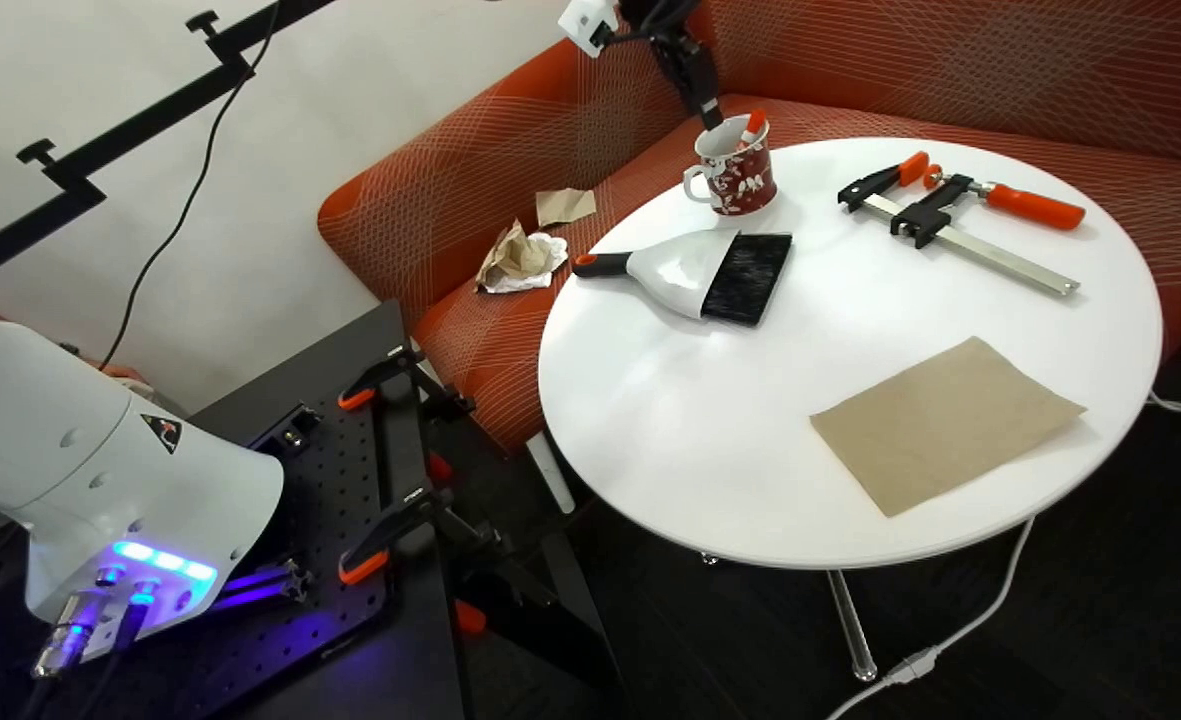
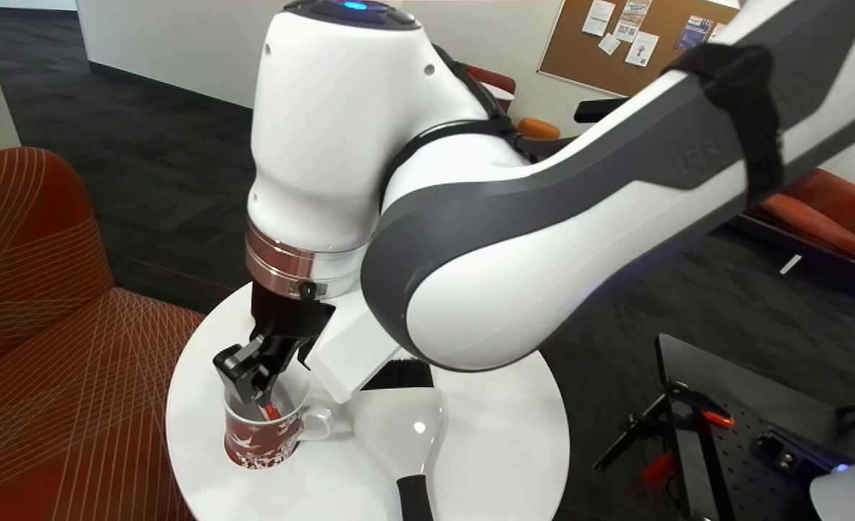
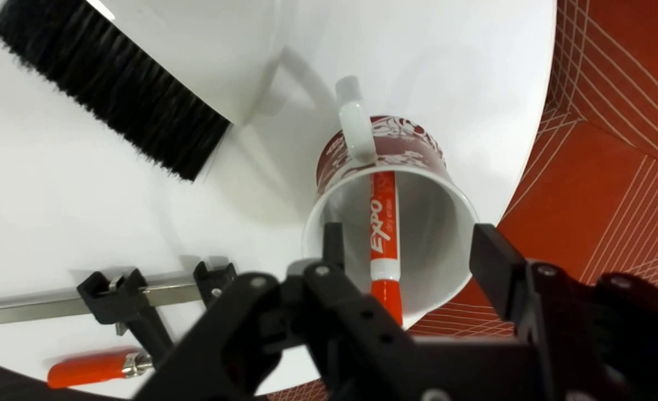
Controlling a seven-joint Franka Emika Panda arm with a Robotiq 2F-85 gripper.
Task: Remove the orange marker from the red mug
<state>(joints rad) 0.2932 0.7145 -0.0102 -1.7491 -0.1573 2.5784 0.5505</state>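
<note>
The red mug (image 1: 740, 188) stands upright near the edge of the round white table; it also shows in an exterior view (image 2: 262, 440) and in the wrist view (image 3: 404, 147). The orange marker (image 3: 383, 223) leans inside the mug, its orange-red cap end sticking out past the rim; it also shows in both exterior views (image 1: 752, 128) (image 2: 271, 411). My gripper (image 3: 407, 242) is open and empty over the mug's mouth. In the wrist view the marker lies between the two fingers, apart from both. The left finger's linkage hides part of the cap end.
A white dustpan (image 1: 675, 270) with a black brush (image 1: 748, 278) lies beside the mug, near its handle. A clamp (image 1: 960, 222) and a brown paper sheet (image 1: 947, 425) lie on the table (image 1: 640, 420). A red sofa (image 1: 950, 70) borders the table behind the mug.
</note>
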